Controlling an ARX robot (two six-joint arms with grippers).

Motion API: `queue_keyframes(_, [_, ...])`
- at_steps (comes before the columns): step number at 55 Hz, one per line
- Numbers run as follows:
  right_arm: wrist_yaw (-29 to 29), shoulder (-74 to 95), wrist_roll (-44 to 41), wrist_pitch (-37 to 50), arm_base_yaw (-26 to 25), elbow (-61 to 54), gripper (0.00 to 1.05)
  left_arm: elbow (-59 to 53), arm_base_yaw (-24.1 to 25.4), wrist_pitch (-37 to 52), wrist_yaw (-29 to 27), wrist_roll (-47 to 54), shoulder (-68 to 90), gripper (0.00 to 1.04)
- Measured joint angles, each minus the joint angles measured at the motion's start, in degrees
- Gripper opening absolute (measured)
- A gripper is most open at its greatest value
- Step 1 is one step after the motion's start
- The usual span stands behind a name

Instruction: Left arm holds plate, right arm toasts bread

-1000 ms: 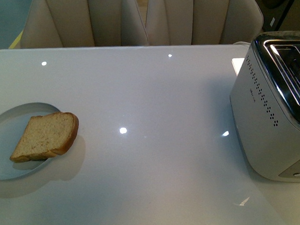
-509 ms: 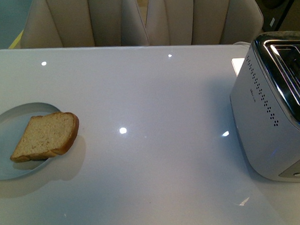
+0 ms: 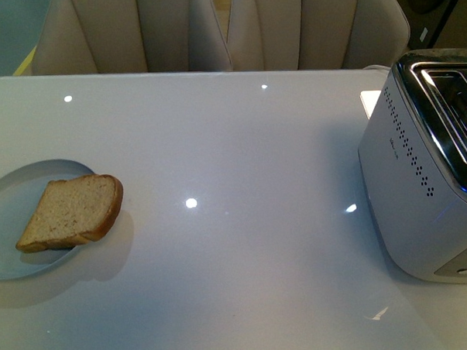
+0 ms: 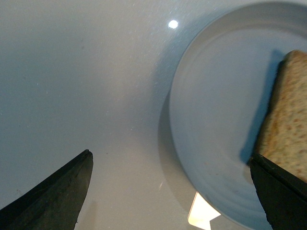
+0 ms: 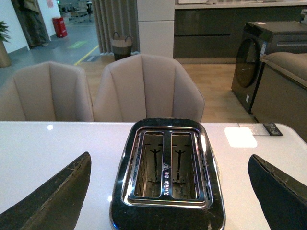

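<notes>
Nothing has visibly moved in the front view: the bread [image 3: 71, 213] and plate [image 3: 10, 199] lie as before.

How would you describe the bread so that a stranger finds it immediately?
On the white table, look at the left side in the front view, where a pale round plate lies. The bread is the single brown slice on it, its crust overhanging the plate's rim; the silver toaster stands far to the right.
</notes>
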Motion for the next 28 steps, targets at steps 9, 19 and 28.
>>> queue_keyframes(9, [0.0,0.0,0.0,0.0,0.0,0.0,0.96,1.5,-0.5,3.1,0.0,0.0,4.8,0.98])
queue_keyframes(19, [0.0,0.0,0.0,0.0,0.0,0.0,0.96,2.8,-1.9,4.8,-0.8,0.5,8.2,0.98])
queue_keyframes(28, [0.0,0.0,0.0,0.0,0.0,0.0,0.96,4.1,-3.4,5.6,-2.5,1.1,11.1,0.98])
